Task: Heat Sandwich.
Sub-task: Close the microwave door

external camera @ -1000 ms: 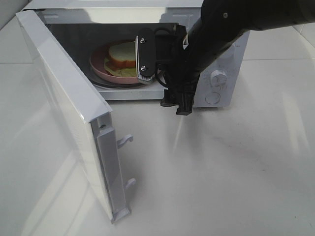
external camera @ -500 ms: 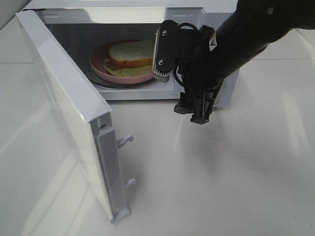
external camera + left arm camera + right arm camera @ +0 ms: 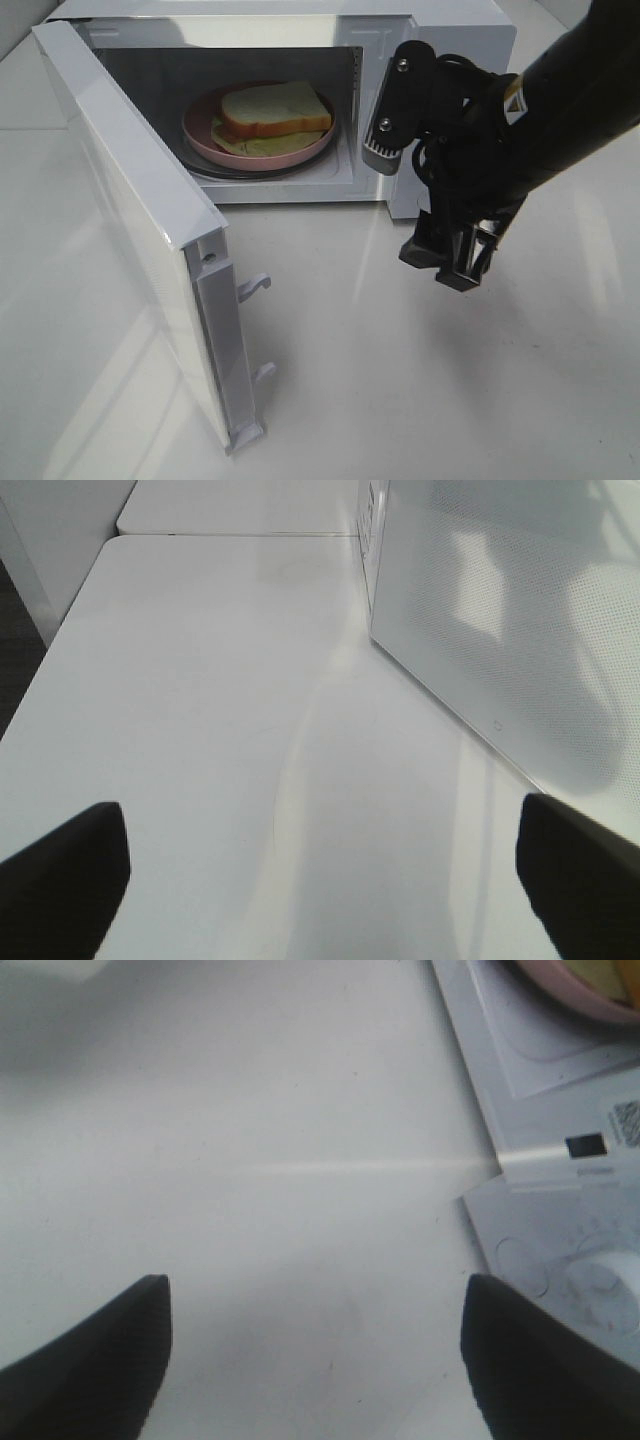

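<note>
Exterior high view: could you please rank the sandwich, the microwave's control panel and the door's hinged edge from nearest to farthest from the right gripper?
1. The control panel, just behind the right gripper.
2. The sandwich, inside the cavity, leftward.
3. The door's hinged edge, far left rear.

The high camera looks down from the front onto the desk point(image 3: 330, 400) and into the open microwave point(image 3: 450, 35), with the right gripper point(image 3: 450, 262) hanging just before the control panel. The left wrist camera rides low behind the left gripper point(image 3: 320, 890), facing along the desk to the microwave's door point(image 3: 500, 610) just ahead. The right wrist camera looks steeply down past its gripper point(image 3: 315, 1360), sharing that panel corner and the plate point(image 3: 575, 988) rim with the high view.
</note>
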